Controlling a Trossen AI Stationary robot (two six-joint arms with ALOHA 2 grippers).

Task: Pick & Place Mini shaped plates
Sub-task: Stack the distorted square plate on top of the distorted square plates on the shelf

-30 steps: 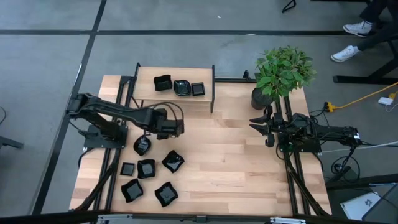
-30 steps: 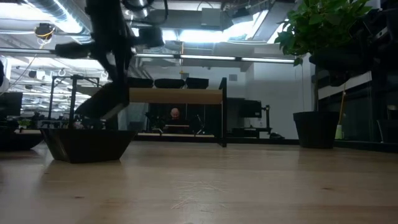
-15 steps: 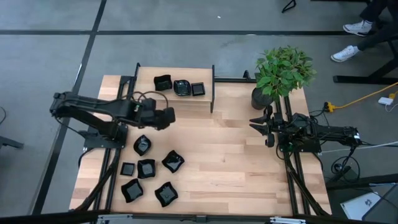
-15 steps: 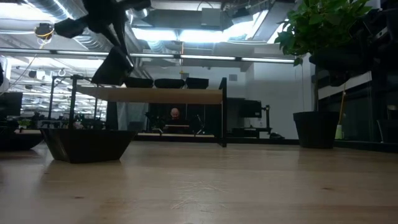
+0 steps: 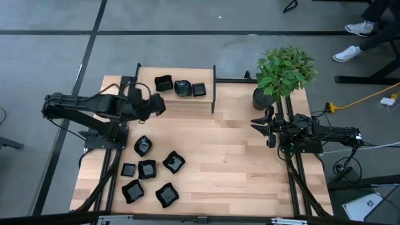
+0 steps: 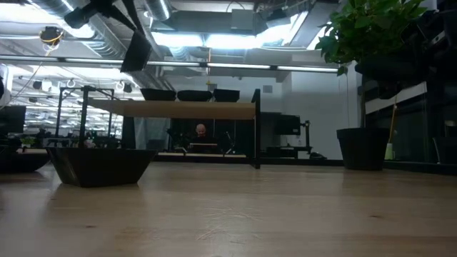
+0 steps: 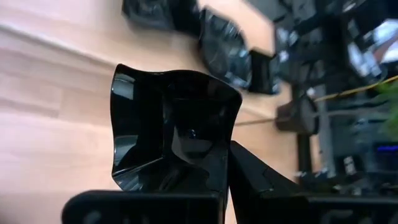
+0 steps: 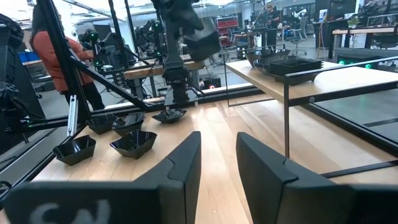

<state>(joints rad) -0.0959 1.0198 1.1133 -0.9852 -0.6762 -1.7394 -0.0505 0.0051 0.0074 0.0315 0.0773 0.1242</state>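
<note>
- Far left of the table, the left gripper [image 5: 157,105] hangs in the air just short of the raised shelf [image 5: 147,94], fingers pinched tight on a wavy-edged mini plate [image 7: 171,140], seen close up in the left wrist view.
- Below it, six more mini plates [image 5: 150,172] sit loose on the tabletop [image 5: 225,162], near one another at the front left.
- On the shelf, three placed plates [image 5: 181,87] sit in a row.
- This looks like the carry step: plate lifted, heading for the shelf.
- Next move calls for clearing the shelf's edge and finding bare wood beside that row before letting go.
- Over at the right, the right gripper [image 5: 257,123] waits beside the potted plant [image 5: 284,72], fingers parted and holding nothing.
</note>
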